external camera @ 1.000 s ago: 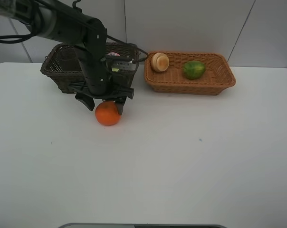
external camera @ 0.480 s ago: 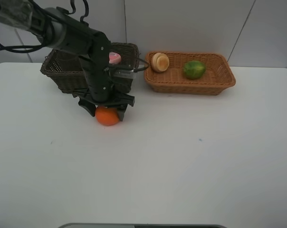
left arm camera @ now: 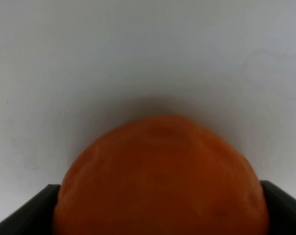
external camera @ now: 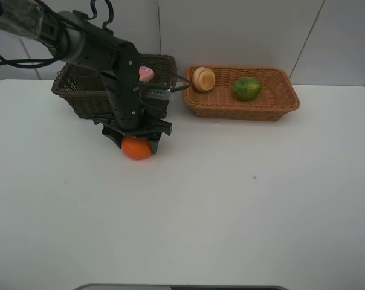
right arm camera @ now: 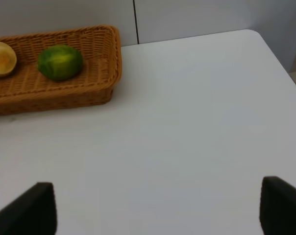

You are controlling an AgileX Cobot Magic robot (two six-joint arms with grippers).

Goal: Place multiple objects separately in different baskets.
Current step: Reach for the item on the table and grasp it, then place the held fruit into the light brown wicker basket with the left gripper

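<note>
Our left gripper (external camera: 136, 136) straddles the orange (external camera: 137, 147) from directly above, jaws spread on either side, not yet clamped; our right gripper (right arm camera: 155, 208) waits open.

I can read no text, label, brand, number or sign anywhere around my grippers; nothing I see bears legible writing.
</note>
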